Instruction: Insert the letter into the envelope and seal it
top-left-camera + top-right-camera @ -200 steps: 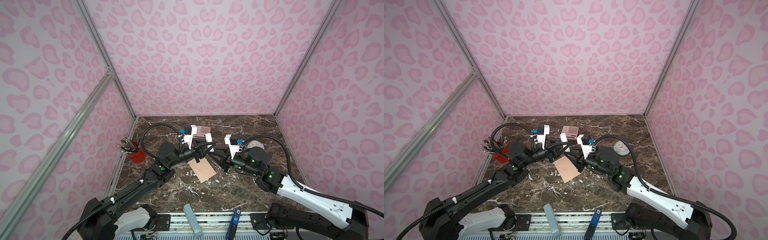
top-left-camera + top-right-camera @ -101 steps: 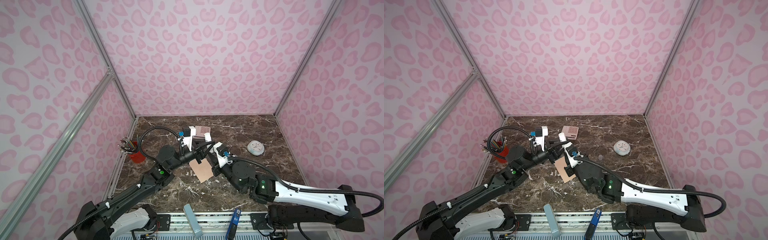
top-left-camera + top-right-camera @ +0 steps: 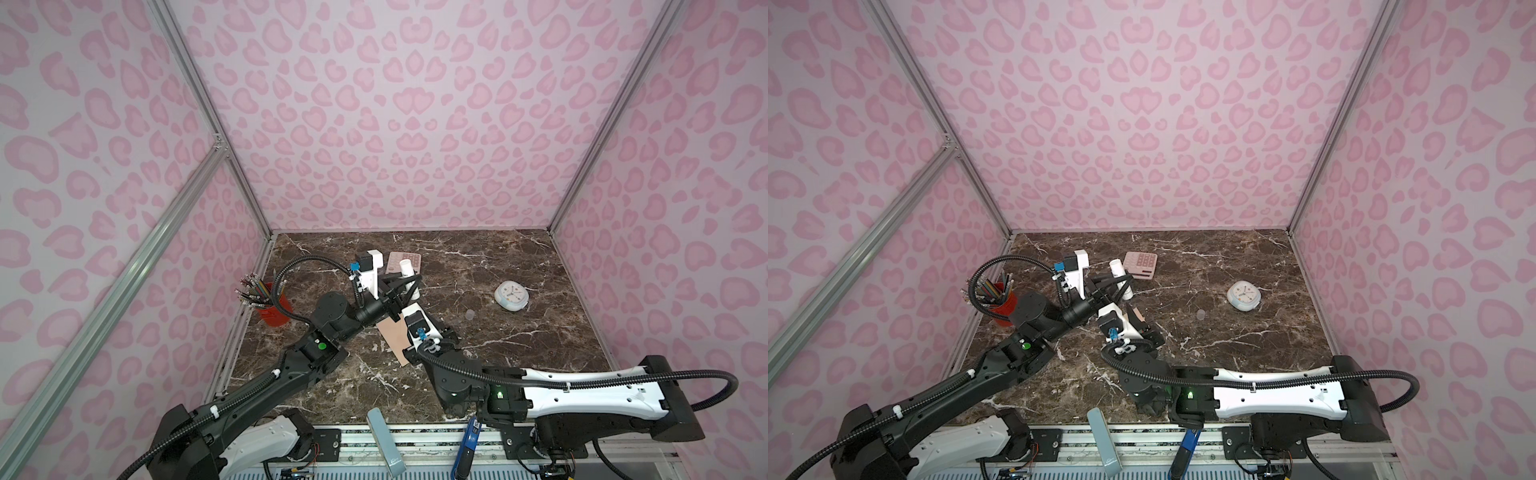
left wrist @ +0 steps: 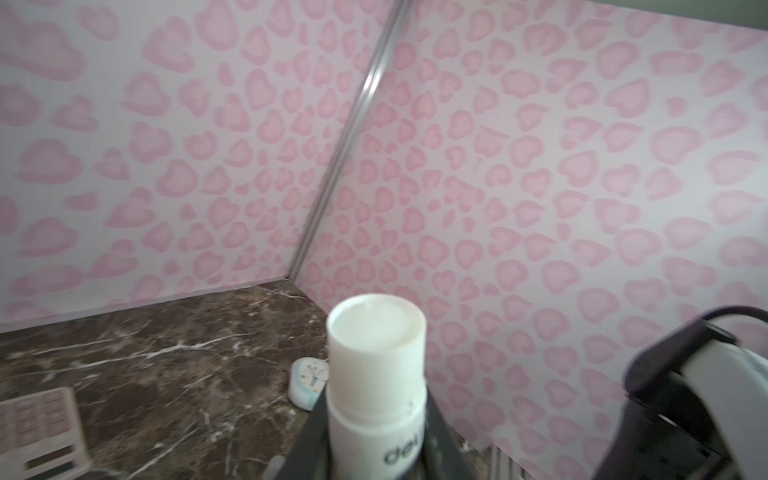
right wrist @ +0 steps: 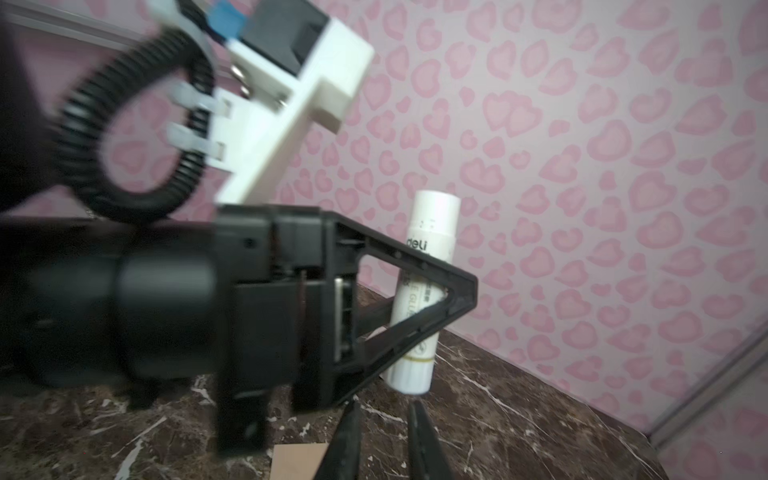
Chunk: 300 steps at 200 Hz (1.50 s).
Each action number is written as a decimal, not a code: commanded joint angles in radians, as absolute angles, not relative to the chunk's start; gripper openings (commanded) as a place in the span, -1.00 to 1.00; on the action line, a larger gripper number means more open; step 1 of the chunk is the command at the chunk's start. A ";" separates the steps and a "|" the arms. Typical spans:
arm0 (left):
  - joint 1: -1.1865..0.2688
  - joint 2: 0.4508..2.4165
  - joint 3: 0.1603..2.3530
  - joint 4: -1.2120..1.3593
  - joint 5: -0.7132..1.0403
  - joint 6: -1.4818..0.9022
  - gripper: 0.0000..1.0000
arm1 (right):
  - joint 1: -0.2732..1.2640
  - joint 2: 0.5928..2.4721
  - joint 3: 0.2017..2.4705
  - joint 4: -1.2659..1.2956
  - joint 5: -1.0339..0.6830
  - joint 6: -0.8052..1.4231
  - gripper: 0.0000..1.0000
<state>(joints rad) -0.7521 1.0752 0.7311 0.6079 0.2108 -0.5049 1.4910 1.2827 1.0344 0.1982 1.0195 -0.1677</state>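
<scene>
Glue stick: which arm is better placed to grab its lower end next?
Right, probably: the left hand grips the glue stick mid-body, and the right hand sits empty right by its lower end.

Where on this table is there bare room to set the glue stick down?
Bare table: the back-right corner behind the clock, and the near-right stretch between clock and right arm. Crowded: the centre, where the left gripper, gripping the glue stick, and right gripper bunch at the envelope, calculator just behind.
</scene>
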 commanded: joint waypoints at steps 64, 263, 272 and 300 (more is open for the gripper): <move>-0.709 1.045 0.722 0.540 0.142 -0.493 -0.92 | 1.392 1.181 0.877 0.170 0.710 0.020 -0.22; -0.595 1.150 0.777 0.790 0.768 -0.681 -0.92 | 0.829 0.994 0.674 0.472 -0.546 0.277 -0.22; -0.596 1.153 0.777 0.796 0.774 -0.685 -0.92 | 0.822 1.005 0.683 0.480 -0.561 0.286 -0.22; -0.595 1.158 0.777 0.804 0.787 -0.692 -0.92 | 0.810 1.033 0.698 0.504 -0.595 0.300 -0.22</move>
<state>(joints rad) -0.5957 1.1549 0.7673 0.7353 0.7456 -0.6796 0.8165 1.0161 0.6846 0.4252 -0.5316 0.2729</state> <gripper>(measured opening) 0.272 0.392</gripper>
